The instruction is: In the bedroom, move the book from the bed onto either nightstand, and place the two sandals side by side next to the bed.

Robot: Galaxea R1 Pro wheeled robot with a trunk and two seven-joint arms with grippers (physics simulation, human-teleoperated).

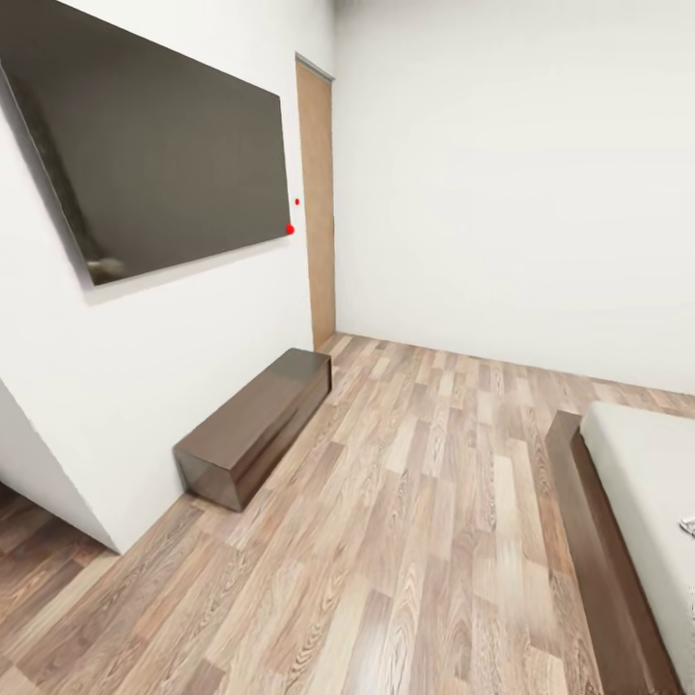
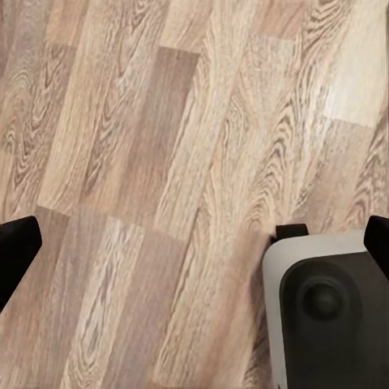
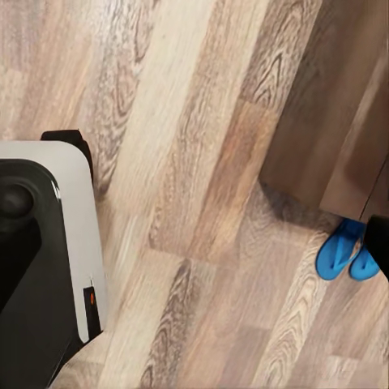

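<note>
The two sandals (image 3: pixel 348 253) lie side by side on the wood floor (image 1: pixel 386 541) beside the bed (image 1: pixel 637 483) frame; neither arm's fingers are clenched

— What are you reading off the floor (image 1: pixel 405 502)?
— Wood plank, mixed tan and brown grain, a soft sheen close to you. Your left wrist view gives the same boards close up, grain bold and wavy.
— The low cabinet (image 1: pixel 256 425)?
— Dark brown wood, top smooth and faintly glossy.
— And the bed (image 1: pixel 603 541)?
— Frame dark wood, matt; mattress (image 1: pixel 652 483) pale grey, cloth-like, smooth.
— Walls?
— Wall (image 1: pixel 512 174) plain white, matt. Screen (image 1: pixel 154 145) on it dark and glossy. Door (image 1: pixel 317 203) light wood, flat finish.
— Anything by your right wrist?
— The sandals (image 3: pixel 348 251): bright blue, smooth, possibly rubbery. The robot base (image 3: pixel 49 259) looks like hard plastic, grey shell and black, slightly shiny.
</note>
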